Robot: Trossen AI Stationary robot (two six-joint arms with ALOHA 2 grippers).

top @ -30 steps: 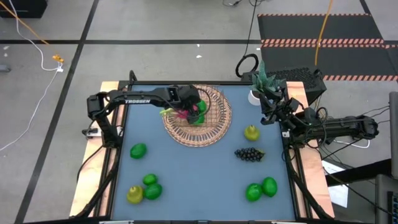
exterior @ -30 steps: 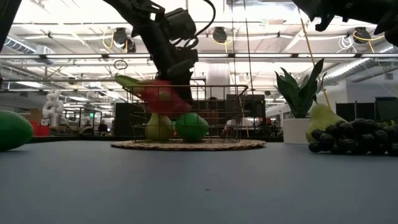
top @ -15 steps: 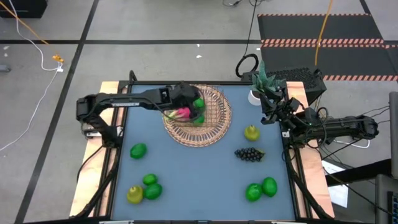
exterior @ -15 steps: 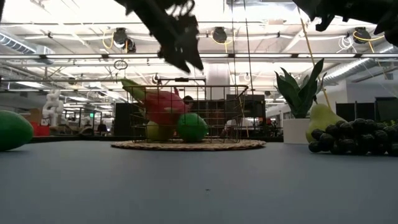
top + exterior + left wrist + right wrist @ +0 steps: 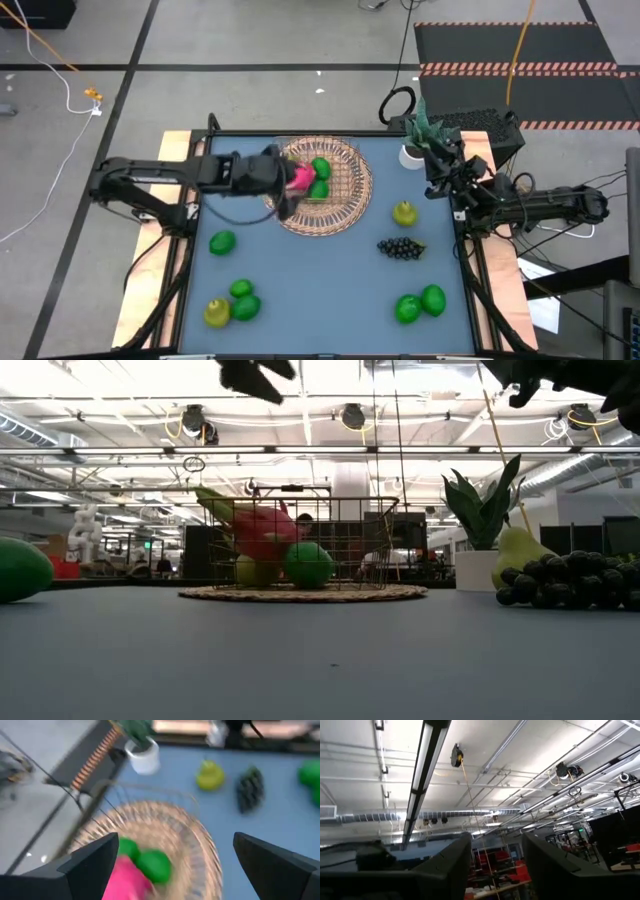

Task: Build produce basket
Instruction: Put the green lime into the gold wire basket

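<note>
The left claw gapes wide and empty at the basket's left rim, centre frame; a pink dragon fruit and 2 green fruits lie inside. The right claw, upper right, cannot tell.

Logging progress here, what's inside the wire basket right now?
In the basket: a pink dragon fruit and two green fruits. The low view adds a yellowish fruit behind them, half hidden.

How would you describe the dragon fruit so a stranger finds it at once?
Find the wire basket at the table's far middle. The dragon fruit lies inside, at its left edge beside two green fruits. It is the only pink piece, with green tips.
</note>
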